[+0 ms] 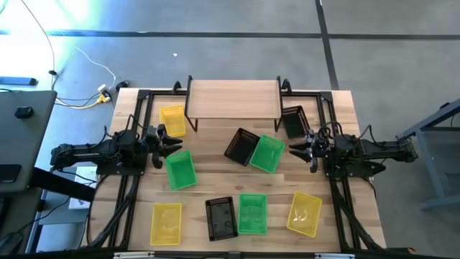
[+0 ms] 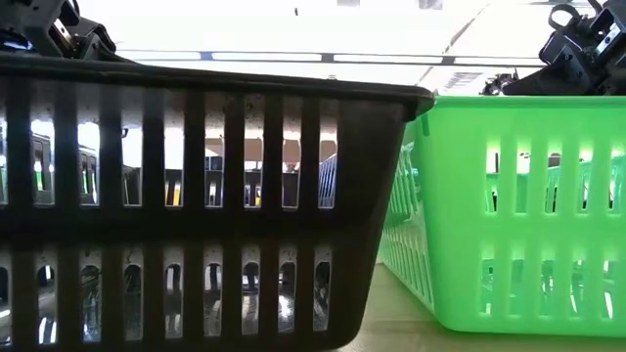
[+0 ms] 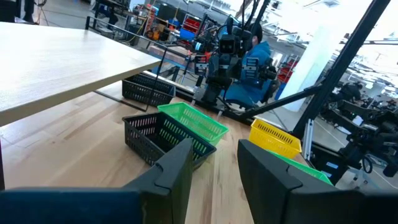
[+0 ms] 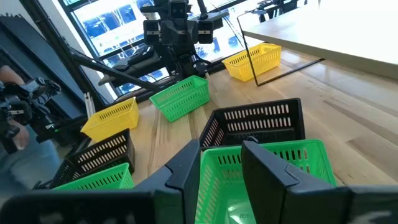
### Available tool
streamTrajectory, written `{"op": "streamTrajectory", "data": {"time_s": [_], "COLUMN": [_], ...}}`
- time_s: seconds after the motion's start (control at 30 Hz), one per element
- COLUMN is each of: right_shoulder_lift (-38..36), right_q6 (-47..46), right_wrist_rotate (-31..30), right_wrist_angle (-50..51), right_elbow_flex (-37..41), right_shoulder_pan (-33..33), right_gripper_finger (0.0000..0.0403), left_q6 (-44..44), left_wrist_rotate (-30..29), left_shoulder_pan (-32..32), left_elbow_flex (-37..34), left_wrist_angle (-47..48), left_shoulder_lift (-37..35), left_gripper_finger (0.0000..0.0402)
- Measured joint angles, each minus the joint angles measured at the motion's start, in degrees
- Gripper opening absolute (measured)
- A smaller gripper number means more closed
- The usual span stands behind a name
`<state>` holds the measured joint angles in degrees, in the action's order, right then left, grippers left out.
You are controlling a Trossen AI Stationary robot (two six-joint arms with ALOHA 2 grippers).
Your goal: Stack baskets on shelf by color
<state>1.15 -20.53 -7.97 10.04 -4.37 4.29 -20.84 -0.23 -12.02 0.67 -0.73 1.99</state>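
Observation:
Nine mesh baskets lie scattered on the table, none on the shelf (image 1: 233, 97) at the far edge. Near my left gripper (image 1: 169, 141) are a yellow basket (image 1: 172, 121) and a green basket (image 1: 180, 170). A black basket (image 1: 241, 146) leans against another green basket (image 1: 267, 153) in the middle, just left of my right gripper (image 1: 296, 149). A second black basket (image 1: 293, 121) sits by the shelf's right leg. Both grippers hover open and hold nothing; the right wrist view shows the green basket (image 4: 267, 168) right ahead of the fingers.
Along the near edge stand a yellow basket (image 1: 166, 223), a black basket (image 1: 221, 217), a green basket (image 1: 252, 214) and a yellow basket (image 1: 304, 213). The low view is filled by the black basket (image 2: 196, 196) and the green one (image 2: 509, 205). Black frame rails run along both table sides.

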Motion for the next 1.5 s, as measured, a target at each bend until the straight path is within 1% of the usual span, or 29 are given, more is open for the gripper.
{"op": "streamTrajectory", "data": {"time_s": [1.27, 1.43, 1.5], "right_shoulder_lift": [0.0, 0.02, 0.01], "right_q6": [-0.08, -6.45, -7.24], "right_wrist_rotate": [-0.02, -0.03, -1.22], "right_wrist_angle": [-0.02, -0.39, -0.46], "right_elbow_flex": [-0.01, 0.01, 0.01], "right_shoulder_pan": [-0.02, -0.01, -0.08], "right_gripper_finger": [0.0103, 0.0103, 0.0103], "left_q6": [-0.04, -4.33, -6.69], "left_wrist_rotate": [-0.1, -1.71, -2.56], "left_shoulder_pan": [0.01, 0.01, 0.0], "left_elbow_flex": [0.0, 0.0, 0.0], "left_wrist_angle": [-0.01, -0.02, -0.13], "left_shoulder_lift": [0.0, 0.01, 0.0], "left_gripper_finger": [0.0117, 0.0117, 0.0117]}}
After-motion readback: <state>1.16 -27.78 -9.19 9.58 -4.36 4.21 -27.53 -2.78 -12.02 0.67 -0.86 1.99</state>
